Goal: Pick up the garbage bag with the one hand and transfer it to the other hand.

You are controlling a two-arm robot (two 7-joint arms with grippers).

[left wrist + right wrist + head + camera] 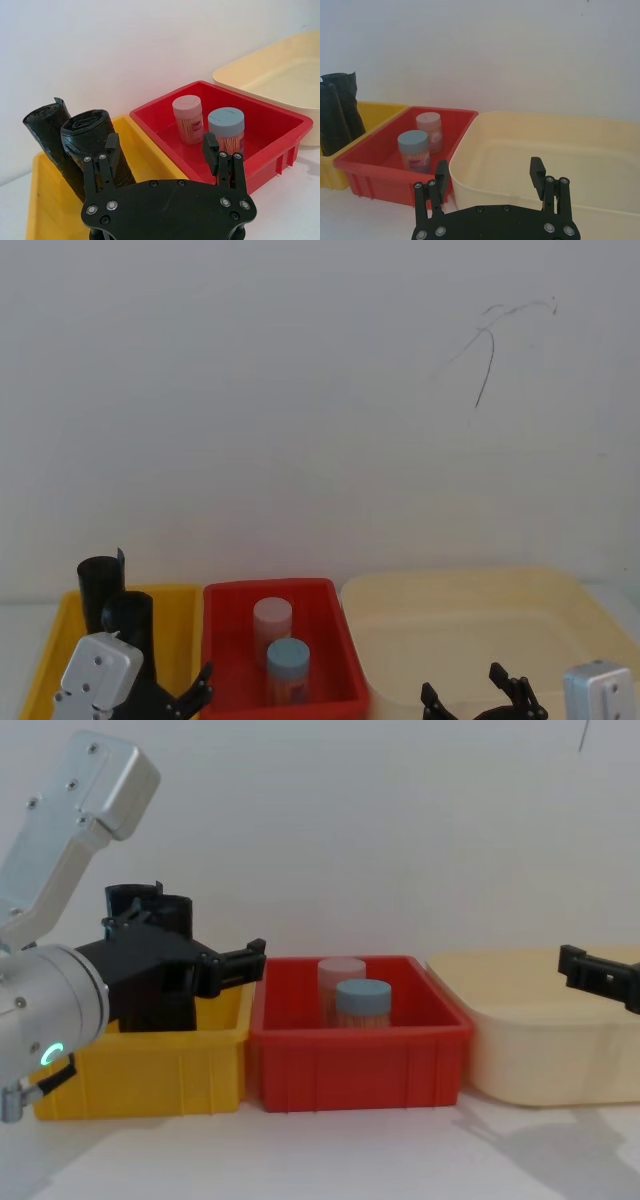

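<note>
I'm seeing the garbage bag standing tilted in the yellow bin, touching a slimmer black roll. My left end effector is hovering just in front of it, spread wide and gripping nothing. The red bin is holding a pink-lidded jar and a blue-lidded jar. My right end effector is hanging wide open, holding nothing, by the cream tub.

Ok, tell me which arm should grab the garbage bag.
Left. The left gripper hangs open facing the garbage bag in the yellow tray; the right gripper is over by the cream tub.
</note>
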